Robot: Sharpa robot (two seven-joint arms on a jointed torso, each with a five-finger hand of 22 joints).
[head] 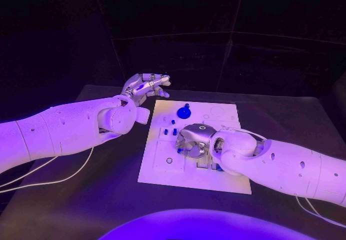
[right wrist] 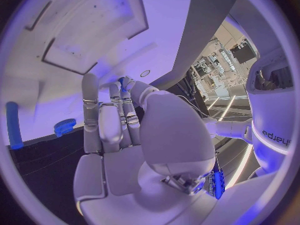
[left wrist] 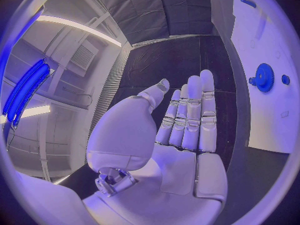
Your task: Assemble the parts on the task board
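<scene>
On the black surface (head: 108,200), the white task board (head: 162,172) lies centred. My right robot hand (head: 193,142) hovers over its middle, pinching a small blue part (right wrist: 125,81); my left robot hand (head: 146,85) waits open beyond the far-left corner. I'd lower slowly, keeping the part square over its socket.

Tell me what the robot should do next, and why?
Probably lower the right hand to seat its small blue part in the task board. That hand hovers over the board's middle with a small blue part between its fingertips, while the left hand waits open beyond the board's corner.
</scene>
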